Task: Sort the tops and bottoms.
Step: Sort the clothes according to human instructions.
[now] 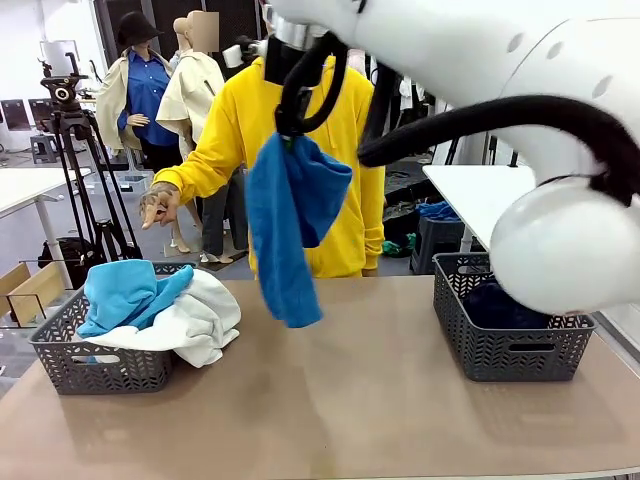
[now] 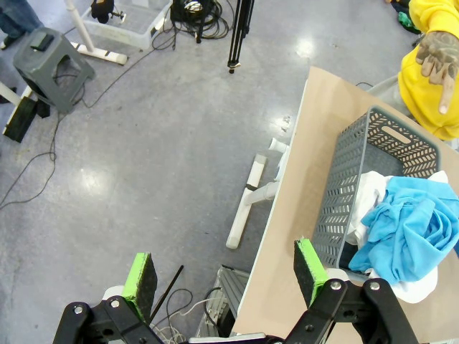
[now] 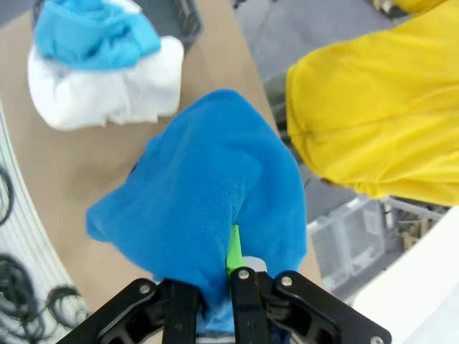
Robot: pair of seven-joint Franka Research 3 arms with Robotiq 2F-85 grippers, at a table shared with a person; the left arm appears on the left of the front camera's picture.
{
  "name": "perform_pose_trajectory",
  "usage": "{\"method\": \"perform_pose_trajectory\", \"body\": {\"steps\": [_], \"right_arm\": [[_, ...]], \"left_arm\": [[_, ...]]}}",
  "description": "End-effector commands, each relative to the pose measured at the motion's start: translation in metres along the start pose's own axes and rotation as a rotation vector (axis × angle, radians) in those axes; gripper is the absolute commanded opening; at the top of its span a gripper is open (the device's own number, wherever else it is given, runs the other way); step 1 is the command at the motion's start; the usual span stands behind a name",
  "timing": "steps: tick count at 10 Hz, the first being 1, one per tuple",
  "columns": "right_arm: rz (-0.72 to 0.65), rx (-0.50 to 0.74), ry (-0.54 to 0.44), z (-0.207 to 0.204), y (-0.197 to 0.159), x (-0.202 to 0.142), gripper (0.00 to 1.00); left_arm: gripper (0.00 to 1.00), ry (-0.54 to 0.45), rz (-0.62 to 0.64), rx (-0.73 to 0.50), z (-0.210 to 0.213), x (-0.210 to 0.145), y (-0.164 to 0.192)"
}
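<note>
- Cloth hangs in the air: the right gripper (image 1: pixel 292 128) is clenched tight on a bright blue top (image 1: pixel 292 225), high above the middle of the bench (image 1: pixel 350 400).
- The blue top droops down in a long, soft fold. Its low end hangs just above the bench, a bit left of the middle.
- In the right wrist view, the top bunches up around the gripper fingers, so only a small pinch of cloth seems to be held.
- The left basket (image 1: pixel 95 365) sits near the left edge of the bench. It holds a light blue top (image 1: pixel 125 293) lying on a white shirt (image 1: pixel 195 320). The white shirt spills over the right rim of the basket.
- The right basket (image 1: pixel 510 345) sits at the right side. It holds something very dark, likely the bottoms (image 1: pixel 500 305).
- I think the next job is to carry the blue top left to the basket with the other tops.
- To do it well, keep the top lifted so it does not drag, and let go only when most of it is over the basket.
- The left gripper (image 2: pixel 226 276) is wide open and holds nothing. It hangs off the left end of the bench, over the floor.
- A person in a yellow hoodie (image 1: pixel 340 150) stands at the far side, with a hand (image 1: pixel 160 203) held out above the left basket.
</note>
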State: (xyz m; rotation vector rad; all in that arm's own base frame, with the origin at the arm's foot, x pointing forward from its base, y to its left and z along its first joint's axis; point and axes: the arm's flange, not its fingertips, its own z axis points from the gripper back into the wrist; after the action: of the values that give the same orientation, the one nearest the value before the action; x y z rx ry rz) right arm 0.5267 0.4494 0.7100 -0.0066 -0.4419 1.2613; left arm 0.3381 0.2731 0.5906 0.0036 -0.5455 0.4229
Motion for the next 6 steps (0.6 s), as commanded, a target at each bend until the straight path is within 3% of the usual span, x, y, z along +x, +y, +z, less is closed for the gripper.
{"method": "perform_pose_trajectory", "body": {"steps": [1,4,6], "right_arm": [[-0.072,-0.045,-0.057,0.036,-0.072,0.155,0.00],[-0.223,0.028,-0.184,0.026,-0.052,0.244,0.00],[-0.254,0.050,-0.199,-0.006,-0.049,0.284,0.00]], "left_arm": [[1.00,0.009,-0.010,0.006,0.002,0.001,0.003],[1.00,0.009,-0.010,0.006,0.002,0.001,0.003],[1.00,0.009,-0.010,0.006,0.002,0.001,0.003]]}}
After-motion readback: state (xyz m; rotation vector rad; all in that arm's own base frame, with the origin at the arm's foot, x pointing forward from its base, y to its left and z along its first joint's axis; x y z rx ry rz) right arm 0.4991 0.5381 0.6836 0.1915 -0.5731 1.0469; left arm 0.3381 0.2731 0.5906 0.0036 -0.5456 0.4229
